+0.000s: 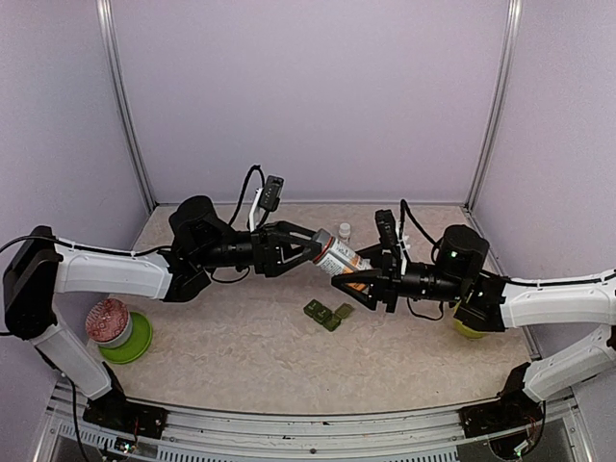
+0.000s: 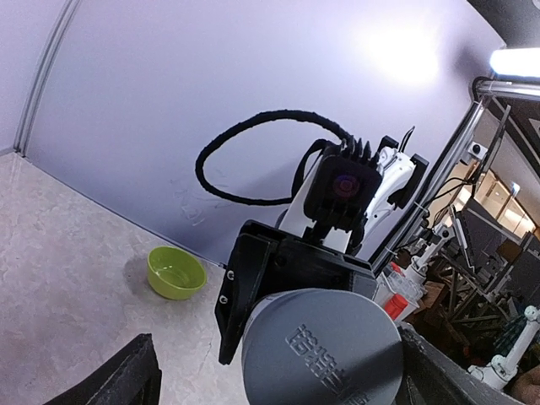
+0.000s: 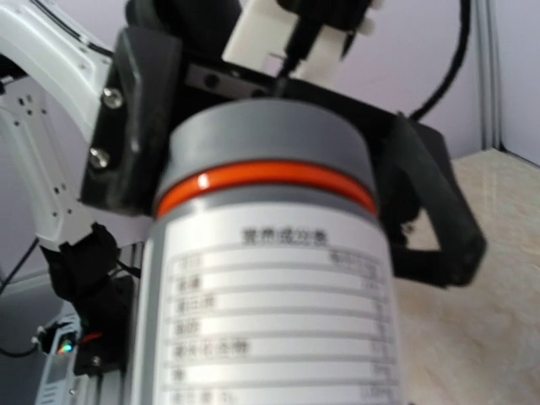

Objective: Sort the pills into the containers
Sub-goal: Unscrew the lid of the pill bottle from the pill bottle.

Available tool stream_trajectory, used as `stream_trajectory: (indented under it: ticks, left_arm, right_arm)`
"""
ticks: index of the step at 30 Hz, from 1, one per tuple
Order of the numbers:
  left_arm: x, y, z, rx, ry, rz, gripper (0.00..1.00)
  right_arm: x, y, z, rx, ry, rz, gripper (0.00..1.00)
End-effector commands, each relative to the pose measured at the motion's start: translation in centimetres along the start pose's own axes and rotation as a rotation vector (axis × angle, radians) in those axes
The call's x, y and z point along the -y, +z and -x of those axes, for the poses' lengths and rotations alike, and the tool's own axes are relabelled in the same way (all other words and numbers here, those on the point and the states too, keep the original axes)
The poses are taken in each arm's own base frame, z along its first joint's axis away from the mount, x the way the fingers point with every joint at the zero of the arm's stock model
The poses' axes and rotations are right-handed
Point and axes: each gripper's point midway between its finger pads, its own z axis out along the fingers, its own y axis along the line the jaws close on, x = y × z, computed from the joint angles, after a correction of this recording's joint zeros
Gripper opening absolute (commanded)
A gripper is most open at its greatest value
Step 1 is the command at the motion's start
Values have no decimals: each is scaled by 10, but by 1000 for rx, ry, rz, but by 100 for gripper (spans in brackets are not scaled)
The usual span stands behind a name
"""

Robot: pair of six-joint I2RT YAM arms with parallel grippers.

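Near the bottle (image 1: 337,258), pill box (image 1: 327,315), contents unclear

This looks like a robotics lab, set up as a test cell. Pale lilac walls (image 1: 308,96) on metal posts (image 1: 123,106) close in three edges of a stone-patterned table (image 1: 241,356). A left arm (image 1: 106,271) and a right arm (image 1: 563,303) are bolted to a rail (image 1: 289,423) along the table's near edge. Beyond the cell, the left wrist view shows a strip light (image 2: 515,61) and what may be more white rigs (image 2: 516,342), blurred among cables.
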Motion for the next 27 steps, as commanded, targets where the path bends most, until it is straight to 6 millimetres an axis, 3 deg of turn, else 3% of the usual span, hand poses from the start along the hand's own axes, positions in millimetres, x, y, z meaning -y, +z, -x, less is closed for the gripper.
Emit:
stream_trajectory:
  ticks: [1,12,27]
  left_arm:
    - [11,5,13,33,81,-45,93]
    - [18,15,7,11,94,-84,93]
    - [20,12,4,-12,111,-56,92]
  right_arm:
    - [-13,8,14,57,9,68,22]
    - [-5,21,1,49,83,48,22]
    - [34,3,1,55,91,-190,21]
